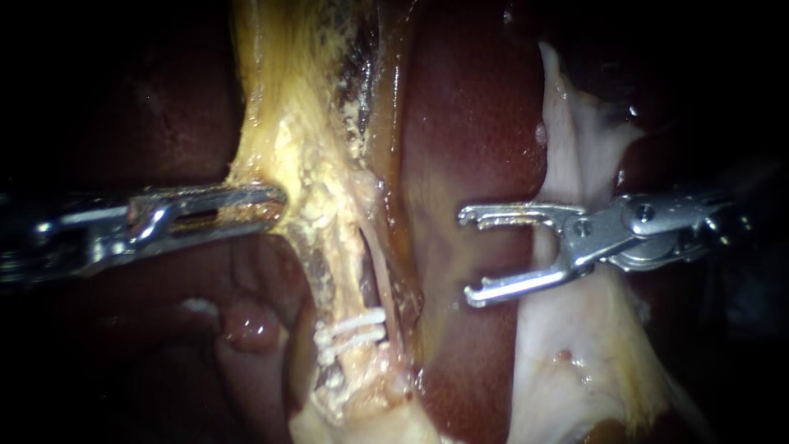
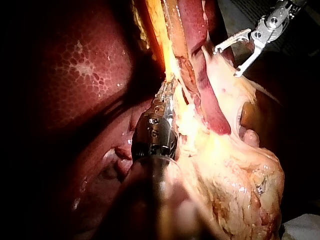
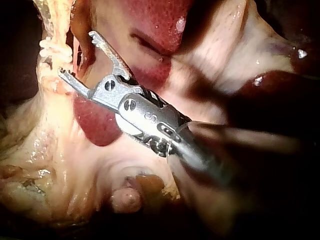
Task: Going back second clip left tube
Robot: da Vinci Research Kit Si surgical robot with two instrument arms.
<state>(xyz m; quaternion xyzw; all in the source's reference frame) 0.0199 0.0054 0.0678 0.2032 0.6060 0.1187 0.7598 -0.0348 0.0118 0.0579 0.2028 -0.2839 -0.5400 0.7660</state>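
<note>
A yellow, fat-covered tube [image 1: 333,247] runs down the middle of the endoscope view, with white clips [image 1: 352,327] across its lower part. My left instrument [image 1: 267,205] comes in from the left, its jaws shut on the yellow tissue [image 1: 304,164] at the tube's left edge. My right instrument [image 1: 467,255] comes in from the right with its jaws wide open and empty over the dark red liver [image 1: 472,123], well to the right of the clips. In the right wrist view the open jaws of my right instrument [image 3: 77,54] stand just beside the clips [image 3: 52,50].
A pale flap of tissue [image 1: 575,148] lies behind my right instrument's shaft and spreads downward. A small pink nodule [image 1: 251,325] sits left of the clips. In the left wrist view my right instrument [image 2: 226,62] shows open beyond lumpy yellow fat [image 2: 240,185].
</note>
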